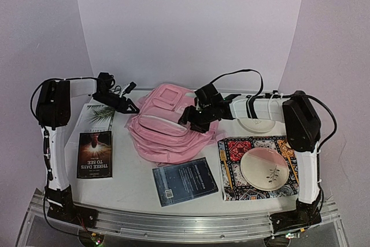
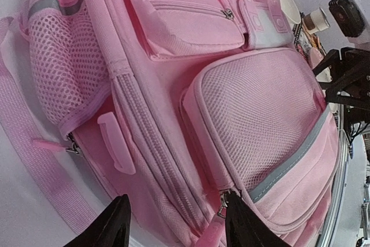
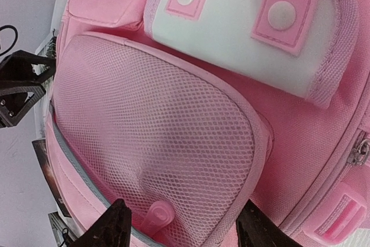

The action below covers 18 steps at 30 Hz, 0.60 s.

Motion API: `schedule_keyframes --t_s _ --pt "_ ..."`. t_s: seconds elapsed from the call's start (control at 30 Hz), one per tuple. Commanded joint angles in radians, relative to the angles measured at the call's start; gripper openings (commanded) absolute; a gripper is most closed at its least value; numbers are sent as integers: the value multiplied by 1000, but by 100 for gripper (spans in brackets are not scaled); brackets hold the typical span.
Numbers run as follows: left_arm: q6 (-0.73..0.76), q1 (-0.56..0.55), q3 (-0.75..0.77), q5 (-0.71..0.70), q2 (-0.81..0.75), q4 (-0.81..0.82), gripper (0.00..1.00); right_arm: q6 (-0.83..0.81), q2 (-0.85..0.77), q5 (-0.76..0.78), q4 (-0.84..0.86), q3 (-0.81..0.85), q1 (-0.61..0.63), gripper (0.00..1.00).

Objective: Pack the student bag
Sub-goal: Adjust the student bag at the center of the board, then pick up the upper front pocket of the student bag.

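Student bag [image 1: 165, 128]: flat at mid-table, front pockets up; the zips in view look closed.
Left gripper [image 2: 176, 212]: at the bag's left edge, jaws apart, holding nothing. A metal zip pull [image 2: 222, 202] sits just beside one finger.
Right gripper [image 3: 184, 212]: over the bag's right side, above the mesh pocket [image 3: 156, 137]. Jaws wide and empty, with a pink pull tab [image 3: 155, 215] between them, not pinched.
Unpacked: dark book [image 1: 95, 153] left of the bag; blue book [image 1: 185, 181] on its near side.
Step (judged): unzipping.
Method: one claw pins the fabric while the other pinches the pull squarely and draws along the zip line. Soft cloth will likely bunch if lifted.
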Motion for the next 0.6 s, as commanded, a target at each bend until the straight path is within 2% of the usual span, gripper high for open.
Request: schedule_keyframes --t_s 0.0,0.2,0.4,0.57 --pt "7 -1 -59 21 -73 0 58 -18 13 -19 14 52 -1 61" --pt "91 -1 -145 -125 -176 3 58 -21 19 -24 16 55 -1 61" --pt "127 -4 -183 -112 -233 29 58 -20 26 -29 18 64 -1 61" --pt "170 -29 -207 -166 -261 47 56 -17 27 -32 19 68 -1 61"
